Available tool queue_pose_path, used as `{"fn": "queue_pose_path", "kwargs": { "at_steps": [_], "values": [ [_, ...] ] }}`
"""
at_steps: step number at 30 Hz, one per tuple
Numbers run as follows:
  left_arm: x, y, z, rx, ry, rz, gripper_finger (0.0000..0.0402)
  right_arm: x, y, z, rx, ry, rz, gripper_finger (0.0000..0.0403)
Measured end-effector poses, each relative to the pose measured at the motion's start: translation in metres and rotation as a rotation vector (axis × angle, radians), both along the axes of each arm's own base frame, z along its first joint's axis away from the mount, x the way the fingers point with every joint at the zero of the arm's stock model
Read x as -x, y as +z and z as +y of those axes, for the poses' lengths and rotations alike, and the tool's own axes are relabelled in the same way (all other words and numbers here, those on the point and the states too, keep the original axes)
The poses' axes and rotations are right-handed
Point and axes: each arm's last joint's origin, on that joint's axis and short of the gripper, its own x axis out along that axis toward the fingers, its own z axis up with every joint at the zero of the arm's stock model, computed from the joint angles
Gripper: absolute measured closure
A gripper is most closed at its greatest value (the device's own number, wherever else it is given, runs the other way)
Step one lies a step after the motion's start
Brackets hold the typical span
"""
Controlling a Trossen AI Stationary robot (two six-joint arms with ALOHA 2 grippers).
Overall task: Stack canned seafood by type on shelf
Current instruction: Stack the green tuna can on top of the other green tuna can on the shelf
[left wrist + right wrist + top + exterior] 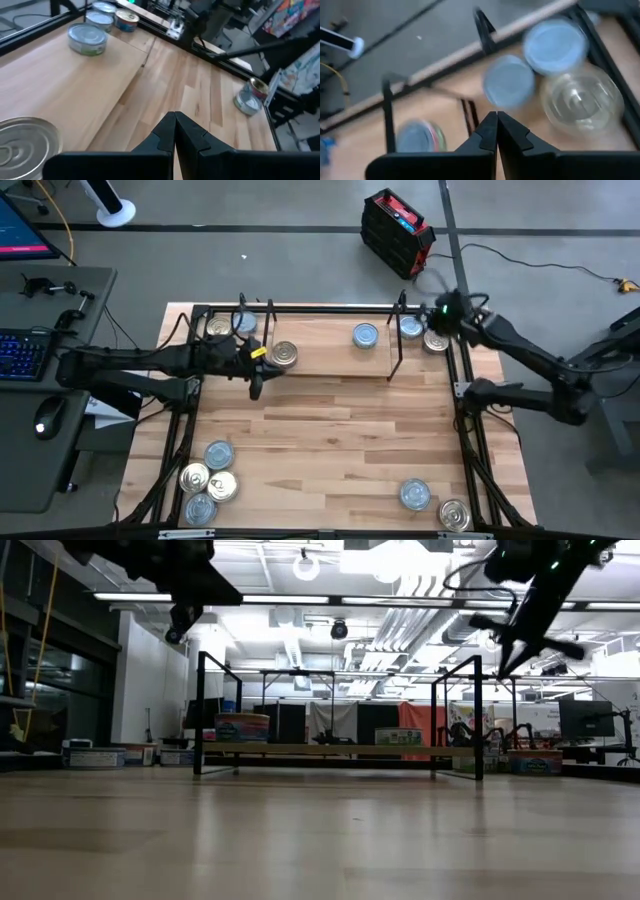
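Observation:
The shelf (330, 365) is a light board along the table's far side, bearing a gold-lidded tin (284, 355) and a silver-blue tin (366, 336). More tins stand on the table past its left end (218, 328) and its right end (410, 327). My left gripper (174, 116) is shut and empty, hovering by the shelf's near-left corner (256, 385) beside the gold tin (25, 145). My right gripper (496, 115) is shut and empty, high above the tins at the shelf's right end (438, 320), where two silver-blue tins (510, 82) and a gold one (582, 100) show.
Several tins cluster at the table's near-left corner (208, 480). Two more tins stand near-right (415, 495). Black bracket uprights (400, 330) rise at the shelf's ends and a black frame runs around the table's rim (465, 430). The wood in the table's middle (330, 440) lies bare.

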Motion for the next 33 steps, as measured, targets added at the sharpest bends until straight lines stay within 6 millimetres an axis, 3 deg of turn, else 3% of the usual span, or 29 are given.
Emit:
{"fn": "queue_pose_path", "kwargs": {
  "at_steps": [3, 7, 12, 19, 33],
  "values": [
    [-0.001, 0.002, 0.001, 0.034, 0.022, -0.023, 0.0401, 0.006, -0.008, -0.036, -0.01, 0.027, -0.045, 0.0403],
    [0.0, 0.003, 0.003, 0.07, 0.079, -0.037, 0.0401, 0.011, -0.034, -0.076, -0.106, 0.034, -0.101, 0.0403],
    [0.0, 0.003, 0.004, 0.111, 0.133, -0.048, 0.0401, 0.006, -0.065, -0.101, -0.184, 0.038, -0.085, 0.0403],
    [0.0, 0.003, 0.004, 0.122, 0.139, -0.049, 0.0401, -0.003, -0.092, -0.109, -0.285, 0.036, -0.055, 0.0403],
    [0.0, 0.003, 0.005, 0.051, 0.138, -0.039, 0.0401, -0.013, -0.099, -0.102, -0.303, -0.016, 0.029, 0.0403]
  ]
}}
